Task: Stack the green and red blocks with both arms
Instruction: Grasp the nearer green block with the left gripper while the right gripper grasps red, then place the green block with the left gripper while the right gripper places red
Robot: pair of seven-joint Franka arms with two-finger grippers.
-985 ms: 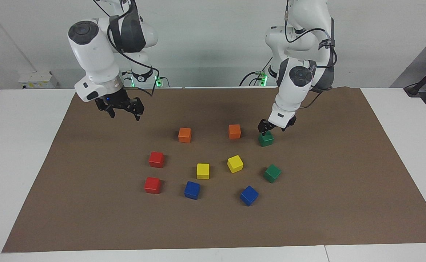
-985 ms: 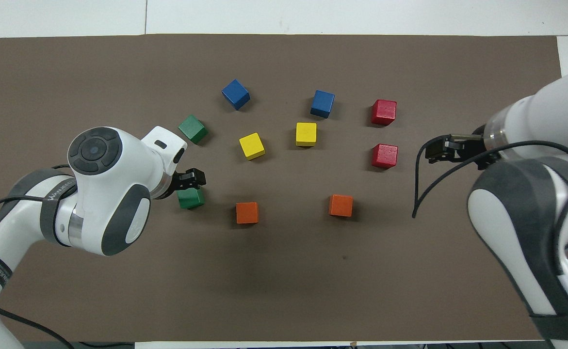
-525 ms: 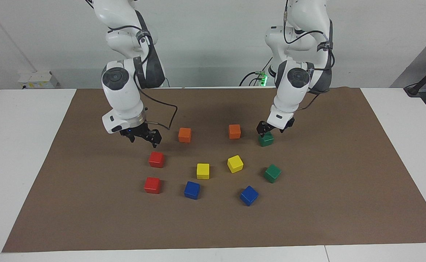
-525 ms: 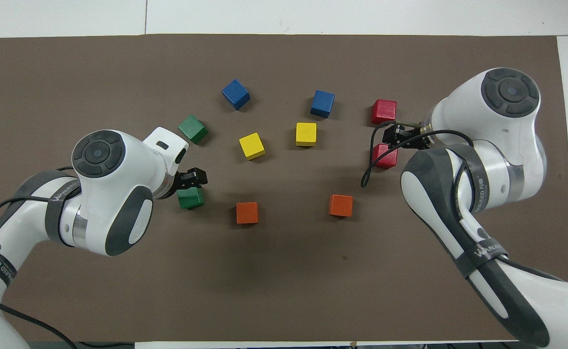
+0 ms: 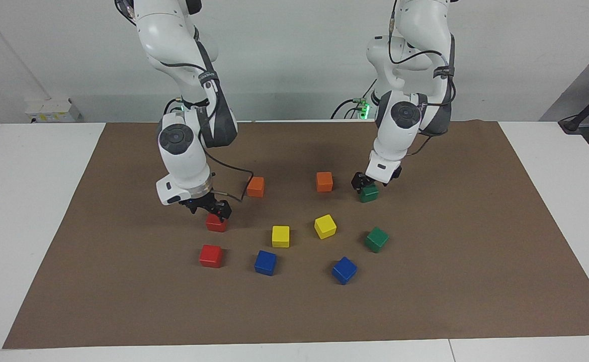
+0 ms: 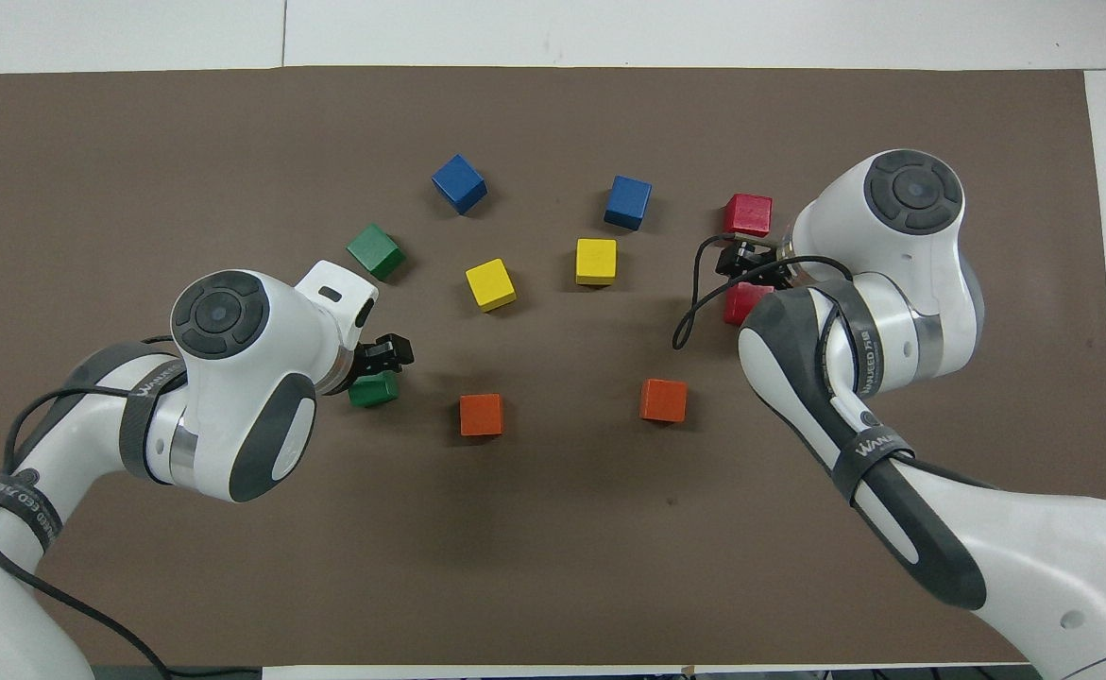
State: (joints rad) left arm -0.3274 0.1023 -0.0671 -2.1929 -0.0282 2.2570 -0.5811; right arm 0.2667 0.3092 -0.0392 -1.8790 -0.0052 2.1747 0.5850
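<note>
Facing view: left tool (image 5: pixel 369 182) spread over green cube (image 5: pixel 369 193), right tool (image 5: pixel 213 210) spread over red cube (image 5: pixel 216 223); cubes look light, rigid; pinch flat sides.

both arms' uppers cut off at top; nearer red block (image 6: pixel 740 300) & green block (image 6: pixel 375 389) partly hidden.

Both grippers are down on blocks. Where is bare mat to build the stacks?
Bare brown mat lies along the edge farthest from the robots, past the blue blocks, and at both arms' ends. Crowded: the block cluster between the left gripper and right gripper.
</note>
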